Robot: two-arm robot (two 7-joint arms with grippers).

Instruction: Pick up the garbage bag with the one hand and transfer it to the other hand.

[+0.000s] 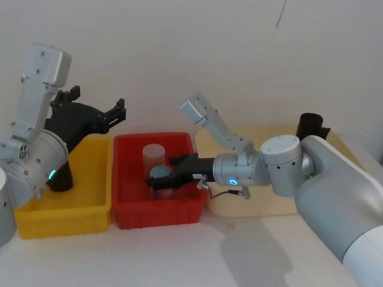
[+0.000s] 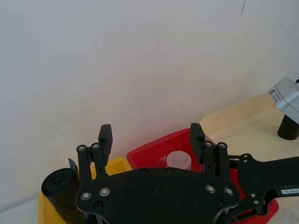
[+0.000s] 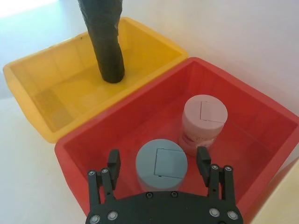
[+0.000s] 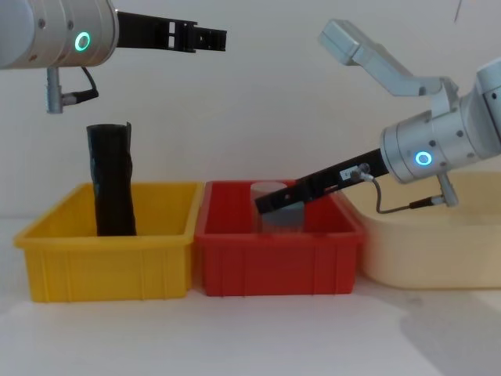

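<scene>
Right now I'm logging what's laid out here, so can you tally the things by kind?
Bins: 3, yellow bin, red bin, cream bin
Lidded jars: 2, grey jar, pink jar
Black rolls: 2, garbage bag, second roll
Total: 7

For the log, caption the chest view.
Left gripper raised open; bag upright in yellow bin; right gripper in red bin.
</scene>
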